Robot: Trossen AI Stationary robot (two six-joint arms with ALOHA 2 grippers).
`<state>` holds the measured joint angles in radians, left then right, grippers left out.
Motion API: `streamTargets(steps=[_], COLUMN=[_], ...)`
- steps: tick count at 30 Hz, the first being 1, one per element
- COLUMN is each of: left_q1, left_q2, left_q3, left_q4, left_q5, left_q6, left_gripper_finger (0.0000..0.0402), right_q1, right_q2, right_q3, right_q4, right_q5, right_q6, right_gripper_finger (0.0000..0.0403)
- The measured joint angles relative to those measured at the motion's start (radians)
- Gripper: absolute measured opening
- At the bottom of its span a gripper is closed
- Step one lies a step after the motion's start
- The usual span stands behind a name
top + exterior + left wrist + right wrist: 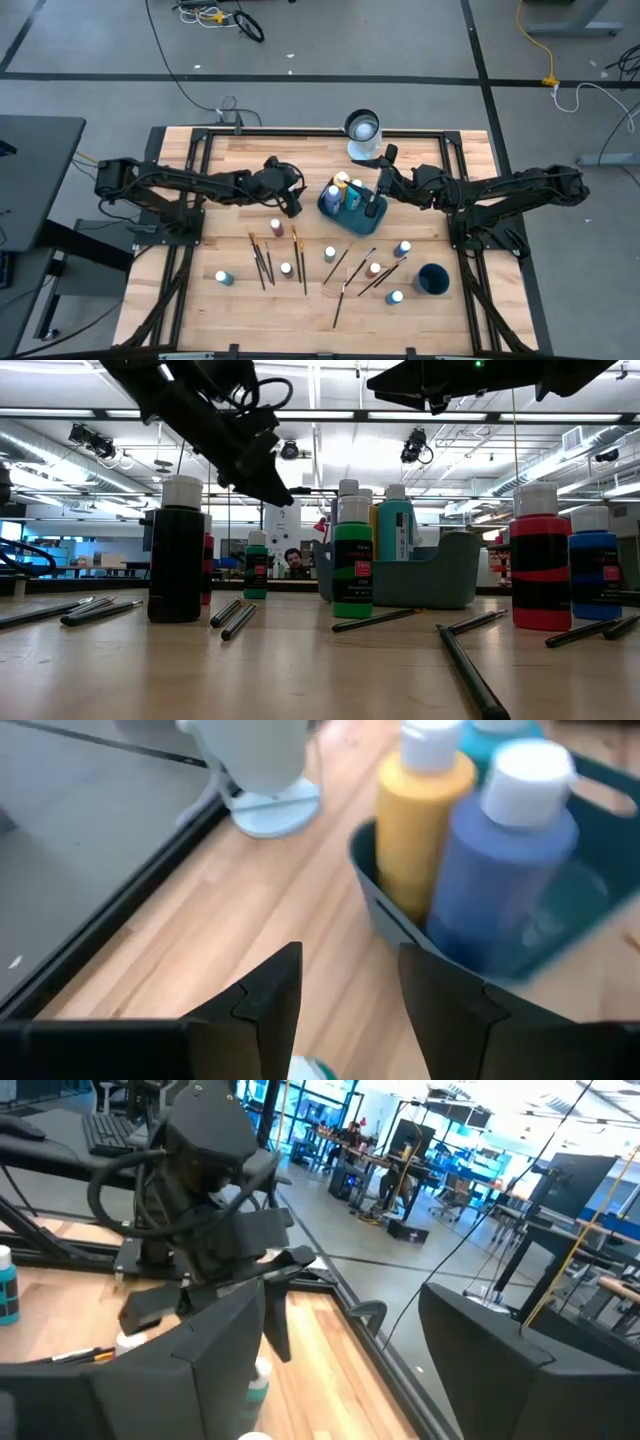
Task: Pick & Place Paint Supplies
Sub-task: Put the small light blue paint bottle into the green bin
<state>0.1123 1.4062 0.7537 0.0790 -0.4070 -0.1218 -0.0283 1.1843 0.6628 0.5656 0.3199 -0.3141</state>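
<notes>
A teal bin (338,214) stands at the table's middle and holds several paint bottles, among them a yellow one (418,825) and a blue one (505,880). More small bottles (330,254) and dark-handled brushes (262,262) lie scattered on the near half of the table. My left gripper (350,990) hangs open just left of the bin, raised above the table, with nothing between its fingers. A white-capped teal bottle (257,1380) stands on the table below it. My right gripper (345,1350) is open at the bin's right side (377,190), held level and empty.
A clear glass jar (362,130) stands at the far edge behind the bin. A dark blue cup (433,279) sits near the right front. A black frame rail (320,130) runs around the tabletop. In the low view a black bottle (178,555) and a red one (540,560) stand close.
</notes>
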Motion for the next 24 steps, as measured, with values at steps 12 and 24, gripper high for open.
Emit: streamTargets(steps=[12, 24], left_q1=[0.001, 0.002], left_q2=[0.001, 0.001], left_q3=[-0.017, -0.096], left_q4=[-0.073, -0.046], left_q5=[-0.127, -0.133], left_q6=[-0.195, -0.287], left_gripper_finger=[0.0176, 0.0176], right_q1=[0.0, 0.0], right_q2=[0.0, 0.0], right_q3=[0.0, 0.0], right_q4=[-0.007, -0.006], right_q5=[0.001, 0.001], right_q6=[-0.005, -0.005], right_gripper_finger=[0.0269, 0.0269])
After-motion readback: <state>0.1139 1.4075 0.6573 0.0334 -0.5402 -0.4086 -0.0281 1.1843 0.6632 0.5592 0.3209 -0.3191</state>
